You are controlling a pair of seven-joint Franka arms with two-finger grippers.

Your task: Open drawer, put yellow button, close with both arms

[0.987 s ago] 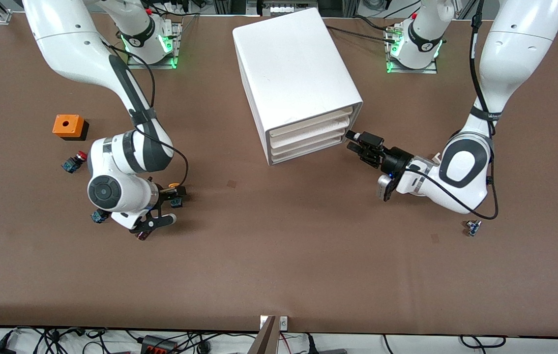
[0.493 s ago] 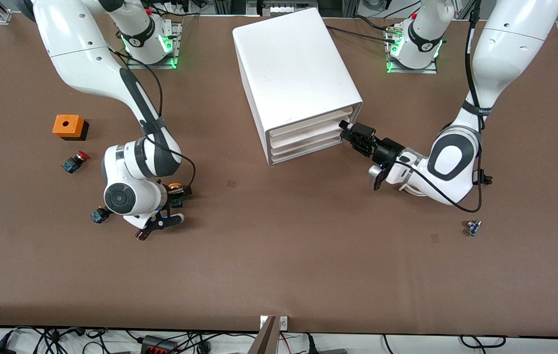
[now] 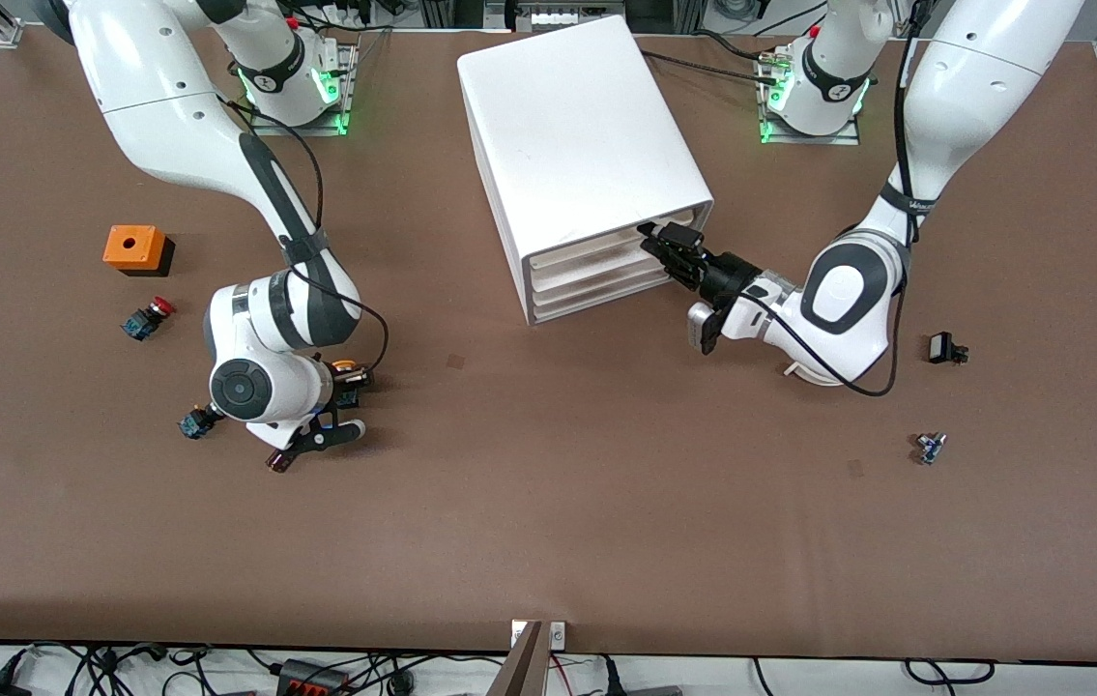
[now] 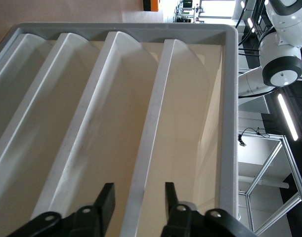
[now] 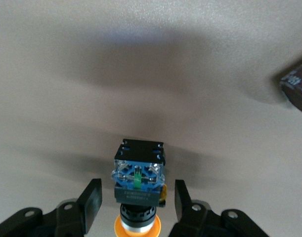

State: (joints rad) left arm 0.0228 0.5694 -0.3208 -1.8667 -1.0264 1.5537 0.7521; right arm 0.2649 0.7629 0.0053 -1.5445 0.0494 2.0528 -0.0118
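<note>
Since a second ago, the left arm's black two-finger hand has been travelling from just off the corner of the boxy white cabinet in to the stacked drawer fronts, and a small black part has come into sight on the brown tabletop where that arm's elbow was covering it. The right arm's black two-finger hand has been shifting only slightly, toward the cabinet.

In the left wrist view the left hand is closing its moderately parted fingers, one on each side of a flared white drawer lip, without pinching it; which drawer of the stack this lip belongs to cannot be told. The shallow white plastic bottom drawer is sitting shut in the cabinet.

The small pushbutton switch with the round yellow-orange cap is lying on the tabletop between the right hand's fingertips. In the right wrist view the switch is showing its black body and blue base, and the right hand is staying parted with a gap on each side of it, so it is gripping nothing.
</note>
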